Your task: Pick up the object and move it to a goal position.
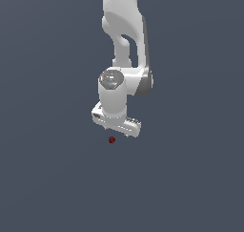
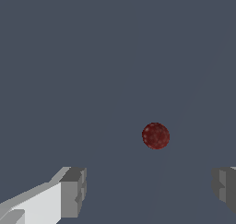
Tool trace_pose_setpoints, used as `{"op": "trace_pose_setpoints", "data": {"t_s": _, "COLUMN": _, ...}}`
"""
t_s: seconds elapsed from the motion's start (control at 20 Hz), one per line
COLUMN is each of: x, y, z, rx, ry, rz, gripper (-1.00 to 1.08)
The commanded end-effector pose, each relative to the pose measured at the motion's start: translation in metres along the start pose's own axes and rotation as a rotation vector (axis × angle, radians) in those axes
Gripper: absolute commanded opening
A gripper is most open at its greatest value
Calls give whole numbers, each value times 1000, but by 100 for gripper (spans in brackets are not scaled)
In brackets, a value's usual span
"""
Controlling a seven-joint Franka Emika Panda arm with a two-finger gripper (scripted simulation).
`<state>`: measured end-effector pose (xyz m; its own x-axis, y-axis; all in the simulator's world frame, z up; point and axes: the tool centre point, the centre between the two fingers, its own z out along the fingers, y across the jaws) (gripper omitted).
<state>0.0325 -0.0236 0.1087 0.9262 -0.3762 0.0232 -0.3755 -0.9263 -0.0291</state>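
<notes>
The object (image 1: 111,140) is a tiny dark red, bumpy ball lying on the flat grey floor. It sits just below the white gripper (image 1: 116,129) in the exterior view. In the wrist view the object (image 2: 156,136) shows as a round red lump ahead of the gripper (image 2: 150,188), apart from both fingers. The two grey fingertips (image 2: 73,191) stand wide apart with nothing between them, so the gripper is open.
Only the plain dark grey floor (image 1: 47,178) surrounds the object. The white arm (image 1: 125,45) rises above the gripper toward the top of the exterior view.
</notes>
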Motion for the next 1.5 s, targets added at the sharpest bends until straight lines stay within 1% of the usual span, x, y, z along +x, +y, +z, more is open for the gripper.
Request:
{"op": "trace_pose_setpoints", "data": {"t_s": 0.0, "x": 3, "y": 9, "z": 13, "rx": -9, "ry": -7, "rz": 65, "gripper": 100}}
{"op": "trace_pose_setpoints", "data": {"t_s": 0.2, "x": 6, "y": 20, "z": 29, "rx": -21, "ry": -15, "rz": 137, "gripper": 100}}
{"op": "trace_pose_setpoints", "data": {"t_s": 0.45, "x": 7, "y": 28, "z": 39, "rx": -30, "ry": -20, "rz": 187, "gripper": 100}}
{"op": "trace_pose_setpoints", "data": {"t_s": 0.85, "x": 7, "y": 29, "z": 46, "rx": -31, "ry": -21, "rz": 190, "gripper": 100}}
{"op": "trace_pose_setpoints", "data": {"t_s": 1.25, "x": 5, "y": 31, "z": 82, "rx": -31, "ry": -20, "rz": 195, "gripper": 100}}
{"op": "trace_pose_setpoints", "data": {"t_s": 1.45, "x": 6, "y": 31, "z": 91, "rx": -31, "ry": -20, "rz": 195, "gripper": 100}}
